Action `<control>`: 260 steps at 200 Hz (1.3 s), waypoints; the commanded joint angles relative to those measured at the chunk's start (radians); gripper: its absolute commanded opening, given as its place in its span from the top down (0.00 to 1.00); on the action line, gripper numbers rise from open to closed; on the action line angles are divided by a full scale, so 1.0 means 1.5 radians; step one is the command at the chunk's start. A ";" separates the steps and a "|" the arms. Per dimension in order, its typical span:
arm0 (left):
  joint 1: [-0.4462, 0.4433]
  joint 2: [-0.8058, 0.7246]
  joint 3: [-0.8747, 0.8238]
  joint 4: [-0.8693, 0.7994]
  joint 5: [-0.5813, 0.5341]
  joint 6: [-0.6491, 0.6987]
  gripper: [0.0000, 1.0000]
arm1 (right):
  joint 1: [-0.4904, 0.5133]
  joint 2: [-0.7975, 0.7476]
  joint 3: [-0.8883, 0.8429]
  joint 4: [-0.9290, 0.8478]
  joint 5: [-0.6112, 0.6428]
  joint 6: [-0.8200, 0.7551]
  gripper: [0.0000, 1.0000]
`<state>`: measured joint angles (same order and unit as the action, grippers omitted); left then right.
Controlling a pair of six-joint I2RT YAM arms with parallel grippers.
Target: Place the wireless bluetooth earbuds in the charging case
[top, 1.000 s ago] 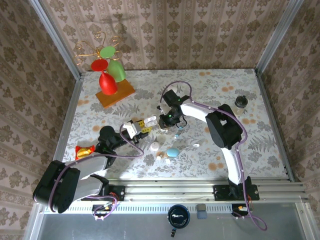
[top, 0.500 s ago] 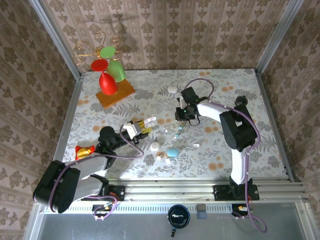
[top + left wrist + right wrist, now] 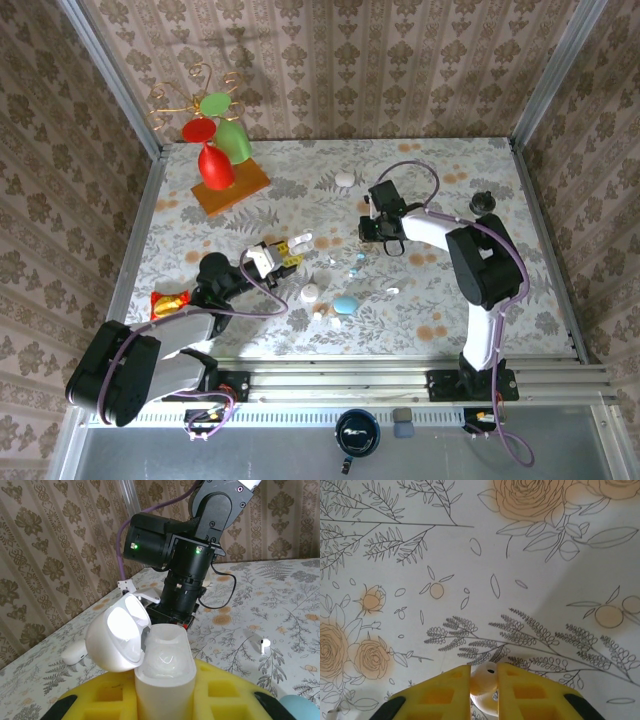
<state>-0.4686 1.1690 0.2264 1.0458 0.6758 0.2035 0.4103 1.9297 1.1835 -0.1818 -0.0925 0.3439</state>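
The worktop [image 3: 450,170] is covered in a matte cloth printed with pale orange roses and fine grey fern sprays. In the left wrist view, the left hand [image 3: 165,692] is clamped on the charging case [image 3: 165,662]. Its ridged yellow foam pads [image 3: 100,700] press on either side of the smooth, rounded white base. The glossy, shell-shaped lid is flipped open to the left and shows two hollowed wells inside. From above, this hand sits left of the worktop's centre, towards the near edge. The right hand [image 3: 484,676] hangs low over the cloth right of centre, about midway between the near and far edges. Its two yellow pads [image 3: 442,692] are pinched on a small, glossy white earbud [image 3: 484,682], a rounded bulb with a tiny dark hole near its top. The right arm's black cylindrical wrist [image 3: 172,555], with two green lights, stands just beyond the open case. Other wireless bluetooth earbuds lie loose on the cloth between the two hands. One is a white stemmed earbud [image 3: 393,291] and there are a few pale teal bits [image 3: 355,268]. Nearer the near edge lie a blue pebble-like case [image 3: 346,303] and, just to its left, a white closed case [image 3: 310,293]. A third white pebble [image 3: 344,179] rests near the far edge. Towards the far left corner, a wooden board [image 3: 235,192] carries smooth red and green glasses [image 3: 215,165].
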 commanded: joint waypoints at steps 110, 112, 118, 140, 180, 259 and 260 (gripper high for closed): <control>0.004 0.009 0.005 0.015 0.008 0.016 1.00 | 0.048 -0.088 -0.069 0.001 -0.027 -0.006 0.52; 0.004 0.010 0.005 0.015 0.009 0.016 1.00 | 0.048 -0.090 -0.070 0.001 -0.027 -0.005 0.52; 0.004 0.010 0.005 0.016 0.009 0.016 1.00 | 0.047 -0.095 -0.070 0.000 -0.032 -0.008 0.52; 0.004 0.012 0.005 0.016 0.011 0.016 1.00 | 0.044 -0.101 -0.064 -0.008 -0.047 -0.017 0.50; 0.004 0.014 0.002 0.025 0.012 0.015 1.00 | 0.014 -0.066 -0.016 -0.043 -0.086 -0.044 0.50; 0.004 0.015 -0.006 0.031 0.004 0.016 1.00 | 0.003 0.038 0.109 -0.209 -0.128 -0.104 0.63; 0.004 0.014 -0.006 0.032 0.003 0.016 1.00 | 0.003 0.039 0.108 -0.209 -0.128 -0.105 0.63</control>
<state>-0.4686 1.1851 0.2264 1.0473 0.6762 0.2070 0.4141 1.9629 1.3159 -0.3935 -0.2459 0.2207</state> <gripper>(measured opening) 0.213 0.384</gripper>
